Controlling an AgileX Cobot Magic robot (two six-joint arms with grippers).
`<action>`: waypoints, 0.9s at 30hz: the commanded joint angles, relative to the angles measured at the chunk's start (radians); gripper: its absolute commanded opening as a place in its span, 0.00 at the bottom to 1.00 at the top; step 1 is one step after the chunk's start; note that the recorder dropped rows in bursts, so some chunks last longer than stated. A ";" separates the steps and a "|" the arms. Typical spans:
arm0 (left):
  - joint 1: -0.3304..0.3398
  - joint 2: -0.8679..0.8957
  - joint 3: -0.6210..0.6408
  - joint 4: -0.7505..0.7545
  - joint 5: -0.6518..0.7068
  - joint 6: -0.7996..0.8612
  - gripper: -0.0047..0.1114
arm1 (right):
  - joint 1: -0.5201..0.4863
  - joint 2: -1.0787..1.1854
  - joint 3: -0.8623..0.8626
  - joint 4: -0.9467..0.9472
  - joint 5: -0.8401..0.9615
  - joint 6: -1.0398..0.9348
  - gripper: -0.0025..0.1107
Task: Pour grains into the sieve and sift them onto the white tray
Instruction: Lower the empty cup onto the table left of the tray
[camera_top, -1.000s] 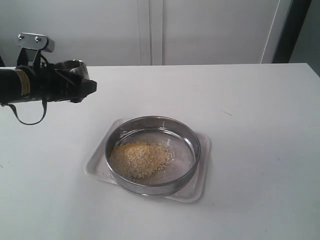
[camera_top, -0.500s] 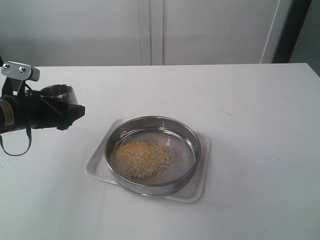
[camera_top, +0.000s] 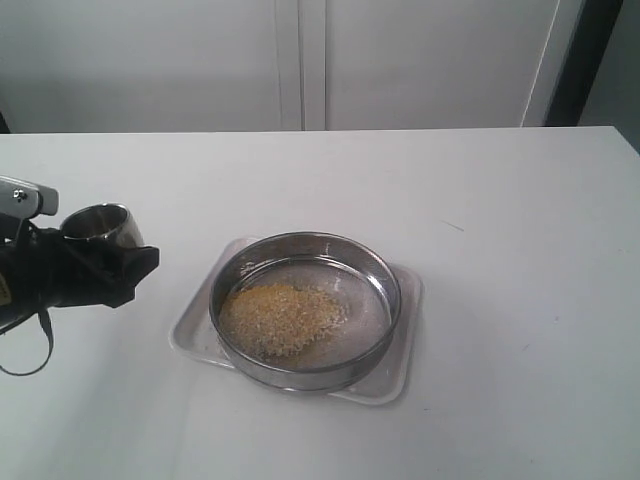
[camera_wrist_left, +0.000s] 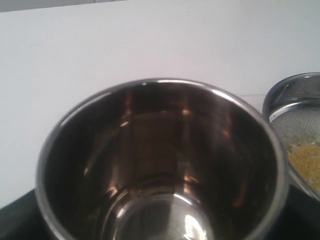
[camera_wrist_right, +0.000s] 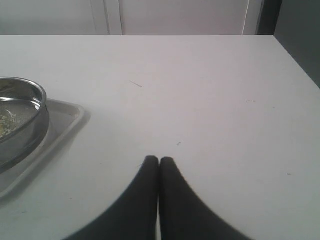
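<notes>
The sieve (camera_top: 305, 308) sits on the white tray (camera_top: 400, 375) in the middle of the table. A heap of yellow and pale grains (camera_top: 280, 318) lies on the left part of its mesh. My left gripper (camera_top: 105, 262) is shut on a small steel cup (camera_top: 100, 226), held upright at the table's left, apart from the tray. The left wrist view looks straight into the cup (camera_wrist_left: 160, 165), which is empty, with the sieve (camera_wrist_left: 297, 107) and grains (camera_wrist_left: 306, 160) beside it. My right gripper (camera_wrist_right: 159, 161) is shut on nothing, to the right of the sieve (camera_wrist_right: 20, 125) and tray (camera_wrist_right: 62, 127).
The white table (camera_top: 500, 200) runs to a pale wall at the back. A dark vertical edge (camera_top: 575, 60) stands at the far right. The right arm does not show in the exterior view.
My left gripper has carried the cup down and to the left, away from the sieve. The sieve, tray and grains have stayed put.
</notes>
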 joint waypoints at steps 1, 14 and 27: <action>0.004 -0.012 0.071 -0.114 -0.073 0.120 0.04 | 0.001 -0.005 0.006 0.002 -0.013 -0.004 0.02; 0.004 0.052 0.118 -0.258 -0.078 0.277 0.04 | 0.001 -0.005 0.006 0.002 -0.013 -0.004 0.02; 0.004 0.185 0.117 -0.368 -0.167 0.281 0.04 | 0.001 -0.005 0.006 0.002 -0.013 -0.004 0.02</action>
